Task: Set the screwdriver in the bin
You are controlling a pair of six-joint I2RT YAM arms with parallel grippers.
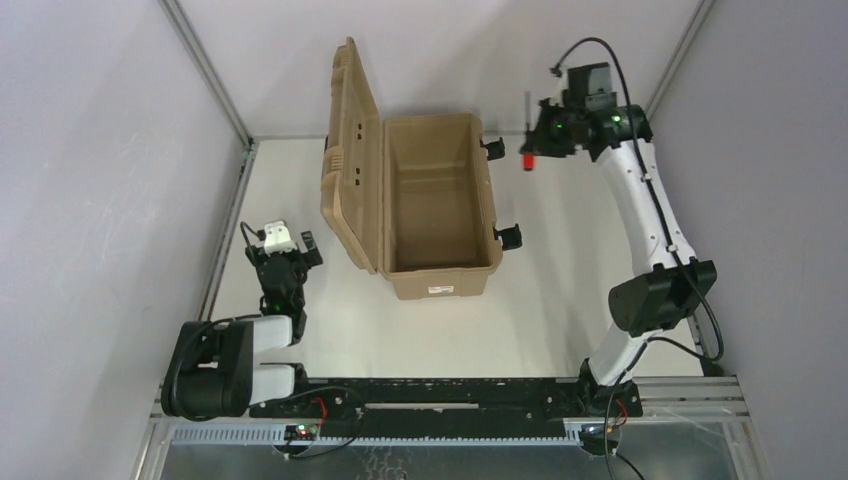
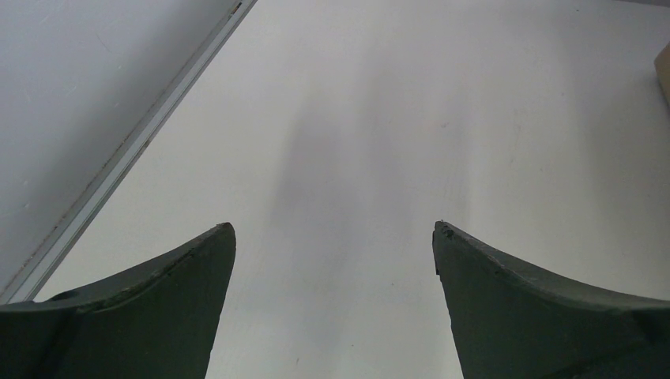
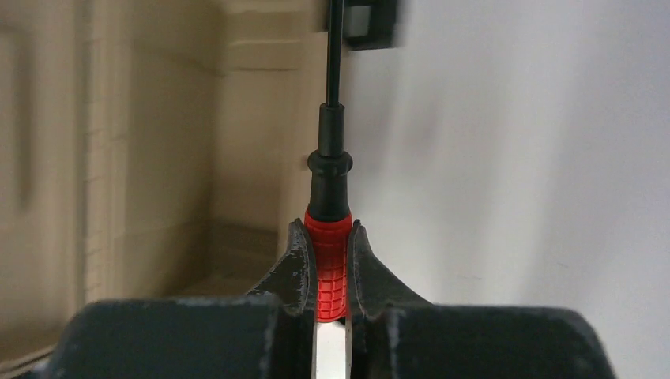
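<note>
Screwdriver (image 3: 327, 264) in right tool (image 3: 326, 230); bin (image 1: 475, 282) label (image 1: 441, 289) illegible

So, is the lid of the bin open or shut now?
Open. The lid stands raised along one long side of the bin, and the top view looks straight into the uncovered interior.

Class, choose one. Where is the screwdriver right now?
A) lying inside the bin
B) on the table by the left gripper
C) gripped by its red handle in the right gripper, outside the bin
C: the right gripper is shut on the red handle of the screwdriver, off to the right of the open bin.
</note>
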